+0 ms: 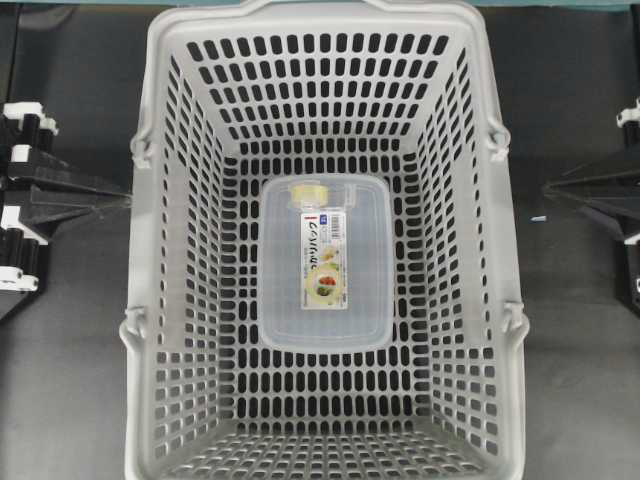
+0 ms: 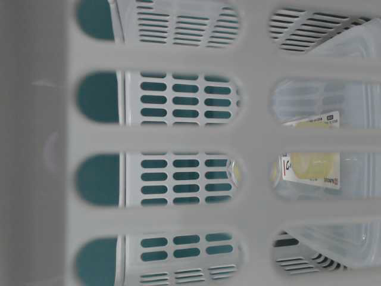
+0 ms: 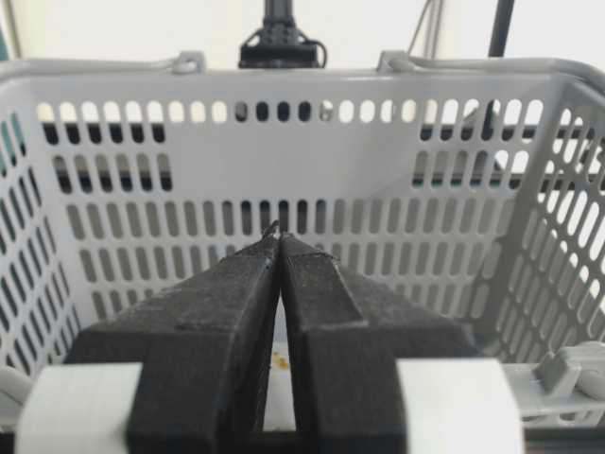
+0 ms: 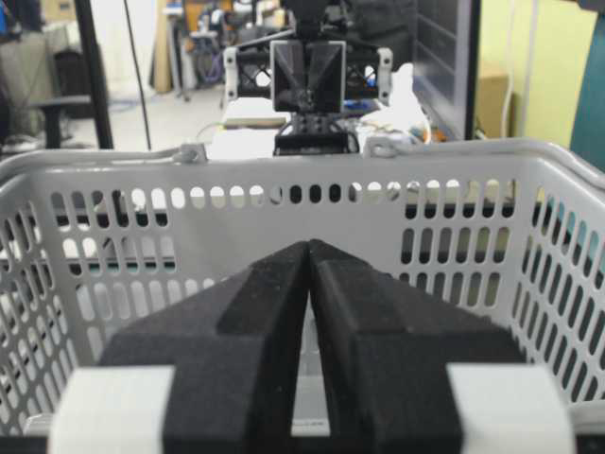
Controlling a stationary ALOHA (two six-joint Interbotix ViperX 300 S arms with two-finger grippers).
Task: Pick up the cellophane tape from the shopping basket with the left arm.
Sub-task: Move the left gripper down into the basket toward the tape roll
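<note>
Outside the shopping basket (image 1: 160,300), left tool (image 3: 279,236) closed, empty.

1. A robotics lab or workshop: two black arms, left arm (image 1: 60,195) at 9 o'clock and right arm (image 1: 600,190) at 3 o'clock, flank a shopping basket (image 1: 160,120) on a dark table (image 1: 70,380).
2. The right wrist view shows cluttered shelves (image 4: 203,43), a chair (image 4: 57,104) and a dark monitor (image 4: 444,57) behind.

The cellophane tape (image 1: 309,192) shows plainly on top of the clear box (image 1: 325,290).

left gripper (image 3: 277,248): jaws together, empty | facing shopping basket (image 3: 378,189) slotted wall
</note>
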